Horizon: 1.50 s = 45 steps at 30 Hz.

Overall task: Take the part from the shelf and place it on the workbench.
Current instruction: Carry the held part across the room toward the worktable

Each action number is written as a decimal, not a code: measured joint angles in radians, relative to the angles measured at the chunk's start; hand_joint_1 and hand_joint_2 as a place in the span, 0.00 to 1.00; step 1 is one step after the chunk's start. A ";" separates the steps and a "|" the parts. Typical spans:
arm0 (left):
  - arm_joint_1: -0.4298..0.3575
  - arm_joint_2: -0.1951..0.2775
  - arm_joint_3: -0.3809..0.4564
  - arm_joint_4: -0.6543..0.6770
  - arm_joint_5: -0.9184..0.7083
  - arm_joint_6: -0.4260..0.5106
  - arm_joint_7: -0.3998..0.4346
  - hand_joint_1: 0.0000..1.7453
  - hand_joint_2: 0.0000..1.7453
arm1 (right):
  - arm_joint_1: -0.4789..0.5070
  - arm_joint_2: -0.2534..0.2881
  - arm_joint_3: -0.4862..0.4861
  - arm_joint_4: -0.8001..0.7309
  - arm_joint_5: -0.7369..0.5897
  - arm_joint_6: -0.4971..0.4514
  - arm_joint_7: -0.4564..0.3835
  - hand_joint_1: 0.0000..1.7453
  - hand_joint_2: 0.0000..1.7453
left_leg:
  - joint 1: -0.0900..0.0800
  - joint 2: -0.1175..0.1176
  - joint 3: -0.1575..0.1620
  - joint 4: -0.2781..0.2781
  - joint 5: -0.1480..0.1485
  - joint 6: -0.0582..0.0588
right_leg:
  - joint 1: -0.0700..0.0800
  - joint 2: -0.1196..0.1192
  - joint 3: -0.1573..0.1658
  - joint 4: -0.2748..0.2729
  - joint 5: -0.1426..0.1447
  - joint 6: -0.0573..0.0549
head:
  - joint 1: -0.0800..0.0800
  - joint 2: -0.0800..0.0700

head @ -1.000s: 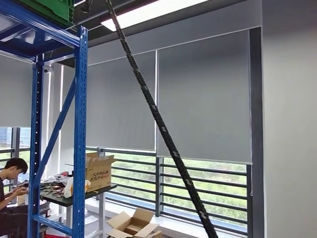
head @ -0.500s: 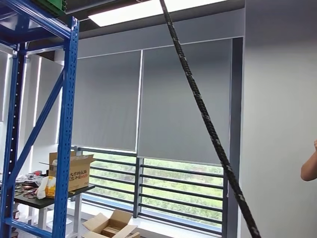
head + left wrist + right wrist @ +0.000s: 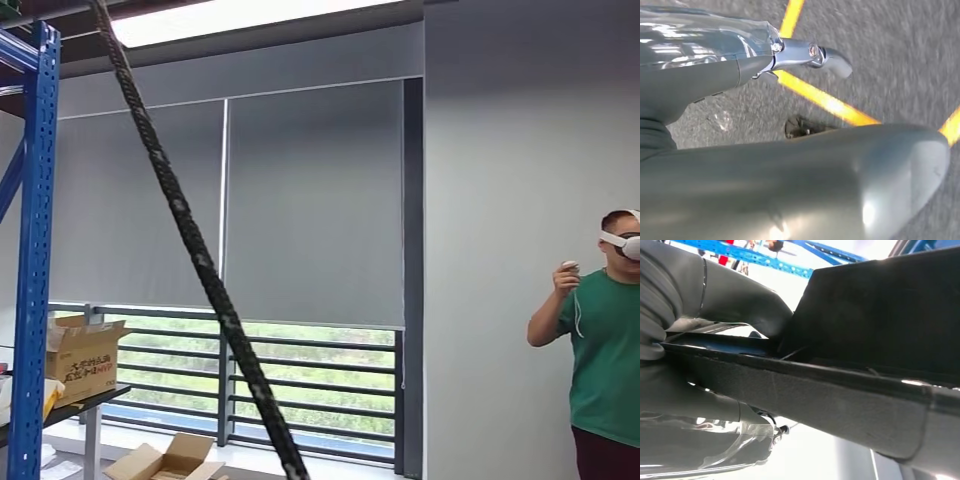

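In the right wrist view my right hand (image 3: 711, 300) grips the part (image 3: 874, 315), a flat black panel with a thick dark foam-like edge. The thumb lies on one face and the fingers (image 3: 708, 440) run under the other. The blue shelf frame (image 3: 753, 255) shows behind the hand. In the left wrist view my left hand (image 3: 726, 70) hangs over grey floor with yellow lines (image 3: 821, 100); it holds nothing, with a finger (image 3: 810, 52) stretched out apart from the thumb (image 3: 851, 185). In the head view one blue shelf upright (image 3: 34, 250) stands at the left edge.
A black braided rope (image 3: 196, 250) slants across the head view. A person in a green shirt (image 3: 607, 350) with a headset and a controller stands at the far right by the grey wall. At the left are a cardboard box (image 3: 79, 355) on a dark table and an open carton (image 3: 162, 460) on the floor.
The head camera has swung to the right: the shelf and table slid to the left edge, and the person in green came into view at the right.
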 joint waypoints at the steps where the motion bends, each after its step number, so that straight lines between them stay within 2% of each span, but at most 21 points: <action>1: 0.003 -0.001 0.000 0.000 -0.001 0.000 0.001 0.00 1.00 | 0.000 0.000 0.000 0.001 0.000 0.001 0.000 1.00 1.00 | -0.001 -0.007 -0.034 0.064 -0.025 0.000 | 0.001 0.010 0.000 0.000 -0.001 -0.002 | 0.000 0.000; 3: 0.007 -0.001 0.000 0.000 -0.002 0.001 0.002 0.00 1.00 | 0.001 0.000 0.000 0.004 0.000 0.003 0.001 1.00 1.00 | -0.001 -0.011 -0.077 0.131 -0.028 0.000 | 0.002 0.033 0.003 0.002 -0.003 -0.004 | 0.000 0.000; 5: 0.008 -0.001 0.000 0.000 -0.002 0.001 0.003 0.00 1.00 | 0.000 0.000 0.001 0.006 0.001 0.006 0.006 1.00 1.00 | 0.000 -0.019 -0.054 0.057 0.038 0.000 | 0.001 0.056 0.008 0.005 -0.007 -0.001 | 0.000 0.000; 7: 0.006 -0.001 0.000 0.000 -0.001 0.000 0.003 0.00 1.00 | -0.006 0.000 0.003 0.007 0.001 0.008 0.017 1.00 1.00 | 0.005 -0.052 -0.008 -0.057 0.096 0.002 | 0.001 0.076 0.008 0.016 -0.016 0.006 | 0.000 0.000; 9: 0.005 -0.002 0.000 0.000 0.002 -0.001 0.003 0.00 1.00 | -0.016 0.000 0.010 0.010 0.004 0.009 0.027 1.00 1.00 | 0.005 -0.078 0.010 -0.102 0.105 0.006 | -0.001 0.093 0.000 0.024 -0.020 0.017 | 0.000 0.000; 11: 0.003 -0.002 0.000 0.000 0.007 -0.003 0.002 0.00 1.00 | -0.024 0.000 0.015 0.011 0.006 0.010 0.036 1.00 1.00 | 0.003 -0.069 0.011 -0.107 0.105 0.015 | -0.005 0.106 -0.005 0.026 -0.021 0.028 | 0.000 0.000; 13: 0.000 -0.003 0.000 0.000 0.012 -0.007 0.001 0.00 1.00 | -0.034 0.000 0.019 0.012 0.009 0.008 0.043 1.00 1.00 | 0.004 -0.053 0.015 -0.112 0.107 0.025 | -0.005 0.076 -0.016 0.051 -0.040 0.039 | 0.000 0.000; 15: 0.001 -0.002 0.000 0.000 0.016 -0.008 0.001 0.00 1.00 | -0.047 0.000 0.026 0.014 0.011 0.003 0.048 1.00 1.00 | 0.004 -0.034 0.020 -0.116 0.106 0.034 | -0.007 0.031 -0.065 0.156 -0.095 0.050 | 0.000 0.000; 17: 0.003 -0.002 0.000 0.000 0.016 -0.008 0.002 0.00 1.00 | -0.051 0.000 0.033 0.018 0.012 -0.003 0.051 1.00 1.00 | 0.002 -0.013 0.022 -0.116 0.102 0.037 | -0.014 0.016 -0.131 0.284 -0.142 0.058 | 0.000 0.000; 18: 0.003 -0.002 0.000 0.000 0.016 -0.008 0.002 0.00 1.00 | -0.051 0.000 0.035 0.019 0.012 -0.006 0.051 1.00 1.00 | 0.002 -0.004 0.023 -0.116 0.100 0.037 | -0.016 0.014 -0.145 0.309 -0.141 0.060 | 0.000 0.000; 19: 0.003 -0.002 0.000 0.000 0.017 -0.008 0.002 0.00 1.00 | -0.051 -0.001 0.038 0.021 0.012 -0.009 0.051 1.00 1.00 | 0.002 0.004 0.026 -0.116 0.097 0.036 | -0.018 0.011 -0.141 0.294 -0.122 0.062 | 0.000 0.000; 23: 0.003 -0.002 0.000 0.000 0.018 -0.007 0.002 0.00 1.00 | -0.053 -0.002 0.044 0.021 0.017 -0.017 0.050 1.00 1.00 | -0.001 0.029 0.045 -0.118 0.083 0.022 | -0.008 -0.039 -0.026 0.055 -0.012 0.048 | 0.000 0.000; 26: 0.003 -0.003 0.000 0.000 0.019 -0.007 0.001 0.00 1.00 | -0.049 -0.002 0.048 0.021 0.017 -0.020 0.048 1.00 1.00 | 0.000 0.049 0.055 -0.125 0.077 0.005 | 0.002 -0.032 -0.013 0.025 -0.011 0.032 | 0.000 0.000; 28: 0.001 -0.003 0.000 0.000 0.020 -0.006 0.000 0.00 1.00 | -0.048 -0.002 0.051 0.019 0.017 -0.020 0.045 1.00 1.00 | 0.003 0.036 0.054 -0.110 0.060 -0.001 | -0.001 -0.017 -0.005 0.011 -0.005 0.017 | 0.001 0.000; 31: 0.004 -0.004 0.000 0.000 0.023 -0.006 -0.001 0.00 1.00 | -0.048 -0.002 0.060 0.019 0.017 -0.021 0.042 1.00 1.00 | 0.002 -0.006 -0.021 0.045 -0.017 -0.004 | -0.004 0.005 0.004 0.002 -0.004 0.003 | 0.001 0.000; 33: 0.009 -0.004 0.000 0.000 0.025 -0.006 -0.001 0.00 1.00 | -0.045 -0.002 0.063 0.020 0.017 -0.021 0.042 1.00 1.00 | 0.001 -0.013 -0.079 0.142 -0.038 -0.006 | -0.002 0.027 0.007 0.002 -0.007 0.000 | 0.001 0.000; 35: 0.011 -0.004 0.000 0.000 0.027 -0.005 -0.002 0.00 1.00 | -0.043 -0.002 0.066 0.020 0.017 -0.021 0.042 1.00 1.00 | 0.002 -0.017 -0.074 0.100 0.016 -0.006 | -0.003 0.050 0.014 0.005 -0.012 0.002 | 0.001 0.000; 38: 0.012 -0.003 0.000 0.000 0.028 -0.005 -0.003 0.00 1.00 | -0.040 -0.002 0.068 0.020 0.018 -0.021 0.041 1.00 1.00 | 0.009 -0.055 -0.006 -0.070 0.108 -0.005 | -0.003 0.080 0.017 0.021 -0.027 0.015 | 0.000 0.000; 40: 0.012 -0.004 0.000 0.000 0.029 -0.004 -0.003 0.00 1.00 | -0.036 -0.002 0.071 0.020 0.020 -0.021 0.040 1.00 1.00 | 0.007 -0.069 0.008 -0.097 0.106 0.002 | -0.004 0.096 0.011 0.027 -0.030 0.026 | 0.000 0.000; 42: 0.009 -0.004 0.001 0.000 0.029 -0.004 -0.004 0.00 1.00 | -0.032 -0.003 0.073 0.020 0.023 -0.023 0.040 1.00 1.00 | 0.006 -0.057 0.009 -0.102 0.107 0.012 | -0.008 0.101 0.009 0.027 -0.032 0.035 | 0.000 0.000; 45: 0.007 -0.003 0.001 0.000 0.029 -0.004 -0.005 0.00 1.00 | -0.033 -0.005 0.075 0.019 0.032 -0.031 0.039 1.00 1.00 | 0.008 -0.033 0.013 -0.109 0.109 0.028 | -0.009 0.043 -0.032 0.118 -0.087 0.049 | 0.000 0.000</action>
